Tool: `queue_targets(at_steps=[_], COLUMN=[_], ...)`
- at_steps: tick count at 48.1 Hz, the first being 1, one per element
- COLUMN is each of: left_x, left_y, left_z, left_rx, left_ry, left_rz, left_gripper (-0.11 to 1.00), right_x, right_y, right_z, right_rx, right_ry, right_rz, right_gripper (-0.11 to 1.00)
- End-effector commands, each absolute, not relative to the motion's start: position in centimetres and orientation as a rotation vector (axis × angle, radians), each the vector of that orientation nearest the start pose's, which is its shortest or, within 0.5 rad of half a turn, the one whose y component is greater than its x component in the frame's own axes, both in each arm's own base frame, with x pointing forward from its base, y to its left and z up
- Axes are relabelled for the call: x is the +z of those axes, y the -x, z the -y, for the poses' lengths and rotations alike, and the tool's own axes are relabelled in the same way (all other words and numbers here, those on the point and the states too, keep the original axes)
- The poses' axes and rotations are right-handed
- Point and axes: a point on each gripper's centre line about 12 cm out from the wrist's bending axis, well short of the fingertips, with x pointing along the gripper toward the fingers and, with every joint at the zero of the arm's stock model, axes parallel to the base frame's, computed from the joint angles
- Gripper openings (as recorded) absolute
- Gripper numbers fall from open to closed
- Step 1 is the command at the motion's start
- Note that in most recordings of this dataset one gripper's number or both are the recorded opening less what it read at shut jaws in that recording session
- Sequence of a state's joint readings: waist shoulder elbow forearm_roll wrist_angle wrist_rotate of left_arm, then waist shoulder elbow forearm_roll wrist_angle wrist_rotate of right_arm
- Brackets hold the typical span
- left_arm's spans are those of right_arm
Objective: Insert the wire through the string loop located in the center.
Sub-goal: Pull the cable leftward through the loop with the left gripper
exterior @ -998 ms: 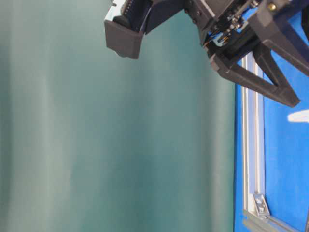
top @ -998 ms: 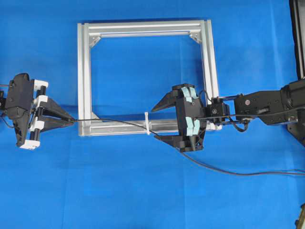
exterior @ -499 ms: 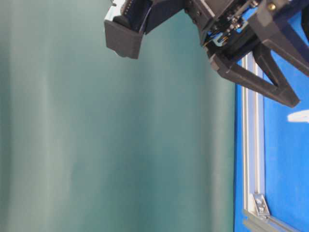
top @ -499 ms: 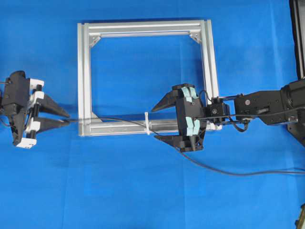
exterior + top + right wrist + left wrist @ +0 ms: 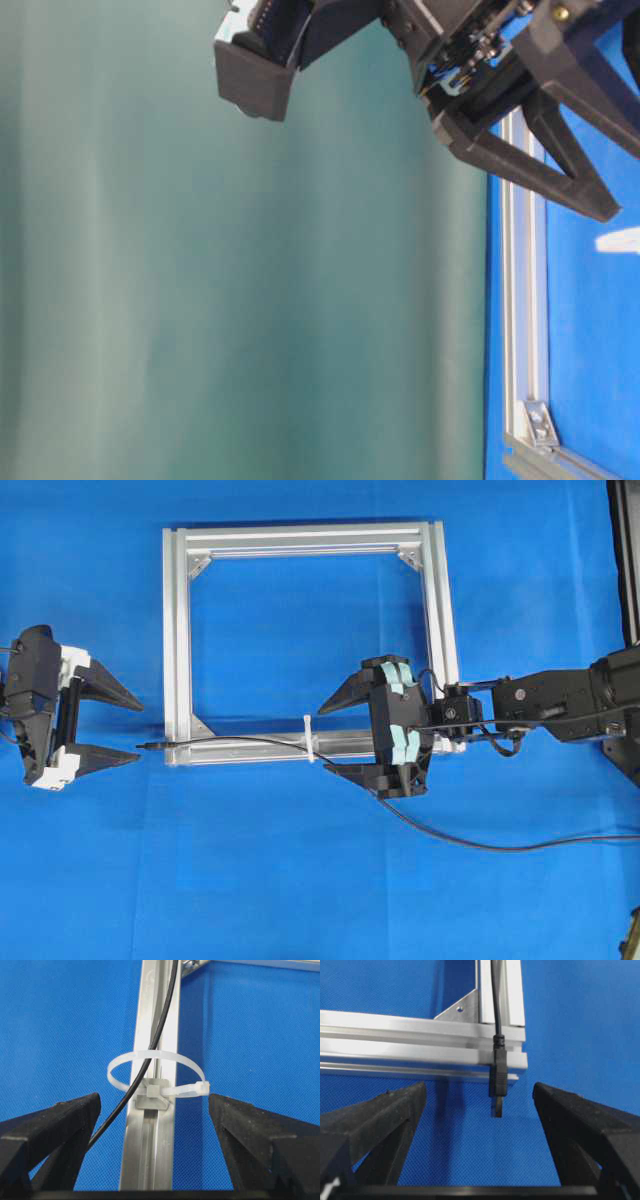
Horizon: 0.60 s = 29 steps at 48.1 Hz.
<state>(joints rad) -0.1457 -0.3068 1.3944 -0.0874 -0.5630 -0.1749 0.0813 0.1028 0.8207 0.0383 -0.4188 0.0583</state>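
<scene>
The black wire [image 5: 240,740] lies along the near bar of the silver frame [image 5: 175,630] and passes through the white string loop [image 5: 310,738]. Its plug [image 5: 148,746] pokes out past the frame's lower left corner. In the left wrist view the plug [image 5: 498,1077] rests free on the frame's corner ahead of my left gripper [image 5: 479,1092]. That left gripper [image 5: 137,732] stands wide open and holds nothing. My right gripper [image 5: 323,739] is open just right of the loop, straddling the bar. The right wrist view shows the wire [image 5: 160,1025] running inside the string loop [image 5: 155,1072], ahead of the right gripper [image 5: 153,1100].
Blue cloth covers the table. The wire trails from under the right gripper to the right edge [image 5: 520,846]. In the table-level view, dark gripper parts [image 5: 530,170] hang over a frame bar [image 5: 520,300] against a green backdrop. A black stand [image 5: 628,560] rises at the far right.
My left gripper opened and let go of the wire's plug, backing slightly left. The plug dropped onto the frame corner. The right gripper stayed put.
</scene>
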Motion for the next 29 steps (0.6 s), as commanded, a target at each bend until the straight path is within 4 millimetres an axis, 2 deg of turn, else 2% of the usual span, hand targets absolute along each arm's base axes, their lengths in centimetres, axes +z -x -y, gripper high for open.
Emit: queue_targets(at_steps=[1, 6, 29], left_x=[11.3, 11.9, 15.6], left_y=[-21.3, -21.7, -22.8], left_z=[2.5, 2.6, 2.3], left_rx=[-0.033, -0.036, -0.031], left_ry=[0.196, 0.198, 0.217], left_rz=[-0.501, -0.478, -0.422], left_gripper=[0.91, 0.91, 0.91], right_x=[13.8, 14.3, 19.9], right_y=[-37.6, -37.4, -35.9], right_z=[-2.8, -2.8, -2.8], right_rx=[0.043, 0.043, 0.051], right_ry=[-0.067, -0.067, -0.071], right_rz=[-0.464, -0.464, -0.406], right_gripper=[0.95, 0.95, 0.95])
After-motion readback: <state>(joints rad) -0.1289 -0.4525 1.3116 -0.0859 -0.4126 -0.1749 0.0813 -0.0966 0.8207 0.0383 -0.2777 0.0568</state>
